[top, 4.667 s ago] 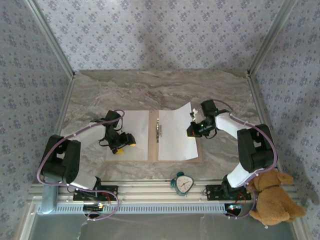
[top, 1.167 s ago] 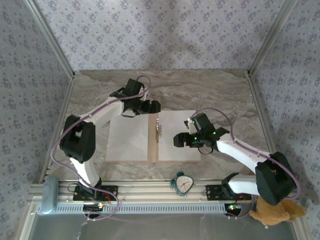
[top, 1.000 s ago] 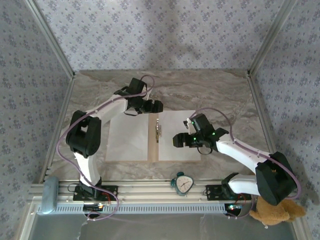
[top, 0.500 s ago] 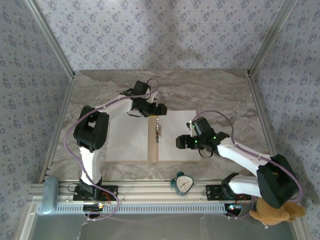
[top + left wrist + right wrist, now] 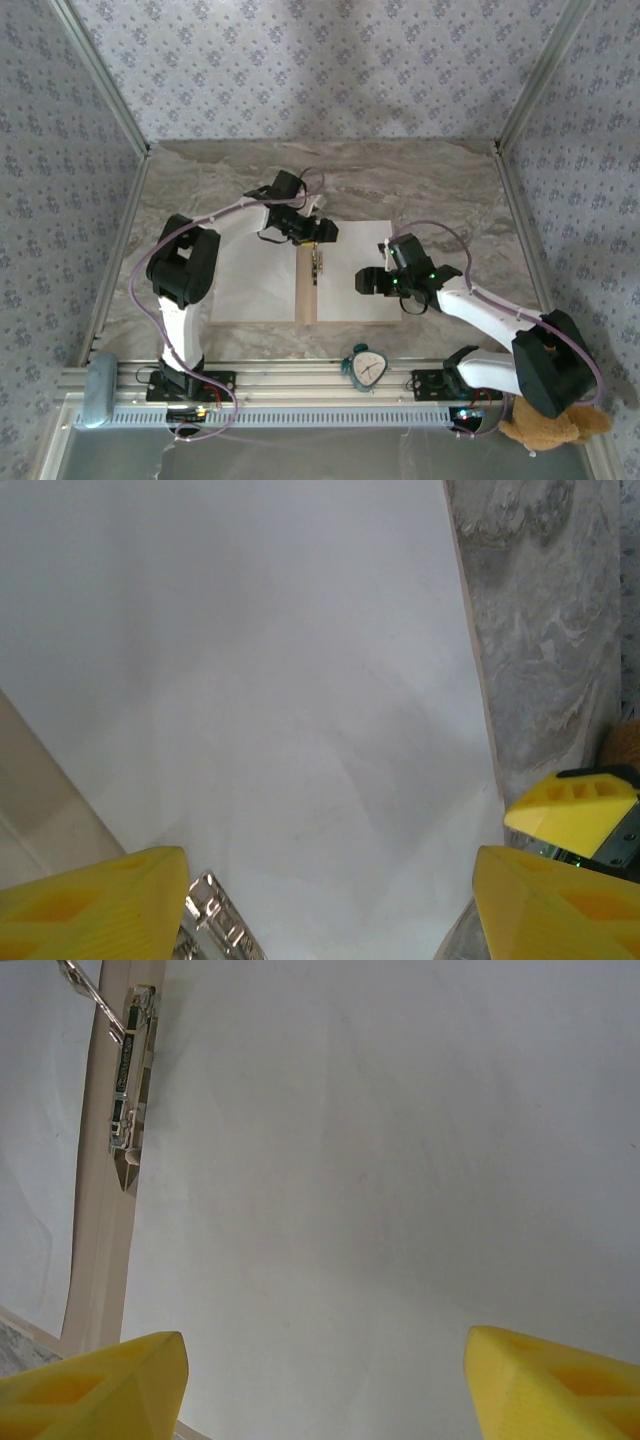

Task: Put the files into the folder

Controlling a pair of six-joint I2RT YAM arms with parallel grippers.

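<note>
The tan folder (image 5: pixel 306 300) lies open flat on the marble table, with a white file on its left half (image 5: pixel 255 285) and another on its right half (image 5: pixel 345 300). The metal clip (image 5: pixel 318 262) sits along the spine. My left gripper (image 5: pixel 326 232) hovers open over the far end of the spine; below it are the right file (image 5: pixel 300 680) and the clip (image 5: pixel 215 930). My right gripper (image 5: pixel 367 282) hangs open over the right file (image 5: pixel 380 1160), with the clip (image 5: pixel 130 1070) and spine (image 5: pixel 100 1220) to its left. Nothing is between either pair of fingers.
A small green alarm clock (image 5: pixel 366 366) stands at the table's near edge, just in front of the folder. A brown teddy bear (image 5: pixel 545 405) sits by the right arm's base. Patterned walls enclose three sides. Bare marble (image 5: pixel 330 180) lies beyond the folder.
My left gripper has swung right along the folder's far edge to the spine, its jaws widening a little. My right gripper has drifted slightly nearer over the right file.
</note>
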